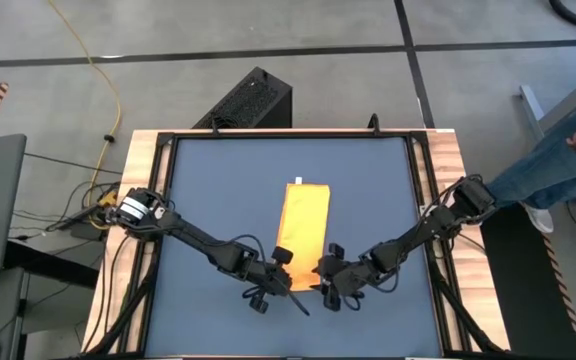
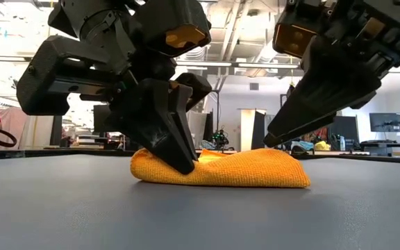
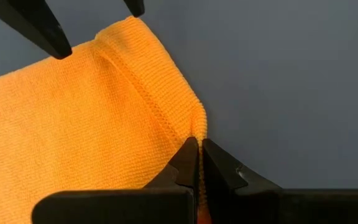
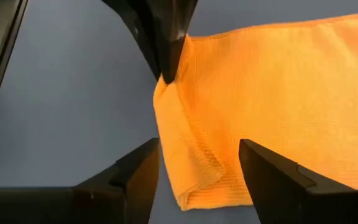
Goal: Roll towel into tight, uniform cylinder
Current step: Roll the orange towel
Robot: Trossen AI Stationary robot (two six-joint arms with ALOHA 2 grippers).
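Yellow-orange towel (image 1: 303,232) (white tag) on dark blue mat (image 1: 218,190).

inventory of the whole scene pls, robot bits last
towel: one, bright yellow, folded into a long strip mid-mat, near end turned over.
tag: one, white, at the towel's far end.
mat: one, dark blue, covering the table top.
table: one, light wood edge with black frame.
black box: one, on the floor beyond the table.
cable: one, yellow, on the floor at left.
person: one, jeans, standing at right.
left tool: shut on the towel's near corner.
right tool: open, over the towel's other near corner, holding nothing.
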